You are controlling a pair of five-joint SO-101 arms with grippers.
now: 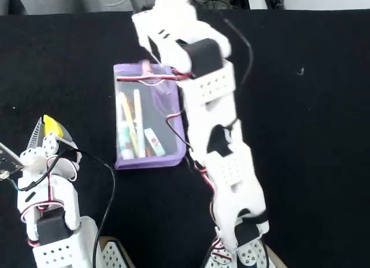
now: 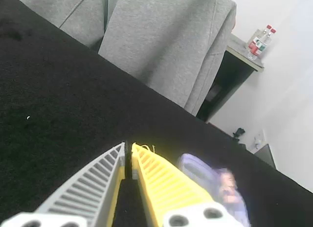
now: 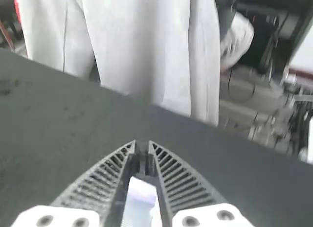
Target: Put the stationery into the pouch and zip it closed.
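Note:
The purple pouch (image 1: 149, 115) with a clear window lies flat mid-table. Inside it are a white pen (image 1: 138, 121), a yellowish pencil (image 1: 127, 115) and a small eraser-like piece (image 1: 154, 142). My right arm (image 1: 202, 95) stretches over the pouch's right side, its wrist above the pouch's far end. In the right wrist view my right gripper (image 3: 142, 145) is shut, its black tips meeting, with a pale patch of the pouch (image 3: 142, 192) beneath it. My left gripper (image 1: 45, 122), one finger grey and one yellow, is shut to the left of the pouch and apart from it; the pouch (image 2: 215, 180) lies beyond the left gripper (image 2: 128, 147).
Black cloth covers the table (image 1: 300, 135). Open room lies right of the right arm and between the left gripper and the pouch. Cables (image 1: 107, 181) trail from the left arm near the front edge. Grey fabric (image 2: 161, 46) hangs behind the table's far edge.

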